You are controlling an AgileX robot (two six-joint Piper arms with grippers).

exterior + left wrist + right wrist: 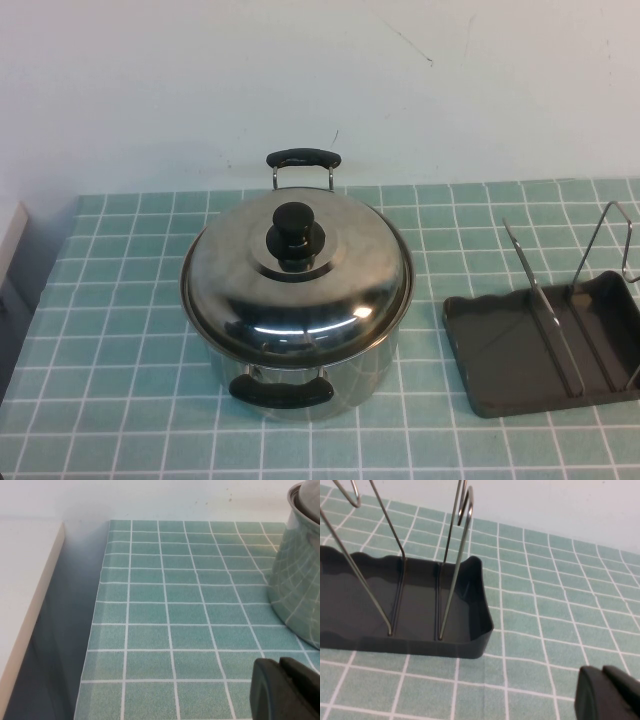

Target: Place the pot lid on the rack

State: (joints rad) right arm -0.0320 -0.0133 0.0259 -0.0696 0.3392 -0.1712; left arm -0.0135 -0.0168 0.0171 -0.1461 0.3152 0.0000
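The shiny domed pot lid [300,275] with its black knob [293,237] sits on the steel pot [300,370] at the middle of the table. The dark grey rack [545,345] with upright wire loops [540,300] stands to the pot's right; it also shows in the right wrist view [405,605]. Neither gripper shows in the high view. My left gripper [279,664] is shut and empty, low over the mat left of the pot wall [300,580]. My right gripper [602,674] is shut and empty, beside the rack's end.
The green tiled mat [120,330] covers the table. A white wall runs behind. The mat's left edge drops to a dark gap [65,630] beside a white surface [25,580]. The pot has black loop handles at back [303,158] and front [280,390].
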